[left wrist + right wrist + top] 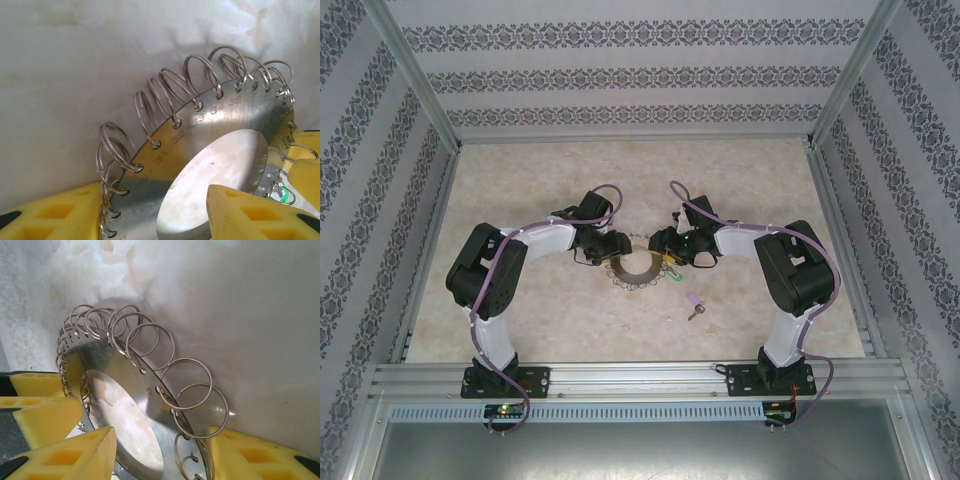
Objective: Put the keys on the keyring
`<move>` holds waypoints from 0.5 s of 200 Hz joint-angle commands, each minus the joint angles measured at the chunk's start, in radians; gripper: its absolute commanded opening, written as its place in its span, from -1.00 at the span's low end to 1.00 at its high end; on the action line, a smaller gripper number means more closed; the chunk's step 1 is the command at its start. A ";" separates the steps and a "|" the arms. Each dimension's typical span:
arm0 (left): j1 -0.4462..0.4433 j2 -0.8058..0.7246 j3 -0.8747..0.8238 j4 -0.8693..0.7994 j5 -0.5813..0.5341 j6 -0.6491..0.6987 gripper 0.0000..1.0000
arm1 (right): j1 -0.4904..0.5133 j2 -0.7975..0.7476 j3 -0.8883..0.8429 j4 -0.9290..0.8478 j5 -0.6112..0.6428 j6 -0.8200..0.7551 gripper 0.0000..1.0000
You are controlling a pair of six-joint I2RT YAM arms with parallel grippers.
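Steadying the flat silvery loop-fringed metal keyring (633, 269), straddled it with both grippers (150, 220), grip impossible to tell; probably needed next to fetch small lilac-headed key (694, 304) lying at its four o'clock.

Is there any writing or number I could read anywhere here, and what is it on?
"34": stamped on the keyring, beside one of the holes along its rim, in the left wrist view.
"35": stamped by the next hole along.
The other stamped numbers on that rim are too faint to read for sure.
Nothing else legible.
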 commanded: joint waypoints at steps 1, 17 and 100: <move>-0.012 -0.004 -0.017 0.071 0.077 -0.018 0.04 | -0.005 0.007 -0.021 0.008 -0.020 -0.008 0.02; -0.011 -0.017 -0.016 0.068 0.073 -0.015 -0.04 | -0.005 0.009 -0.029 0.011 -0.009 -0.003 0.02; -0.011 -0.038 -0.014 0.013 0.018 0.004 -0.11 | -0.029 -0.028 -0.030 0.057 -0.076 0.004 -0.31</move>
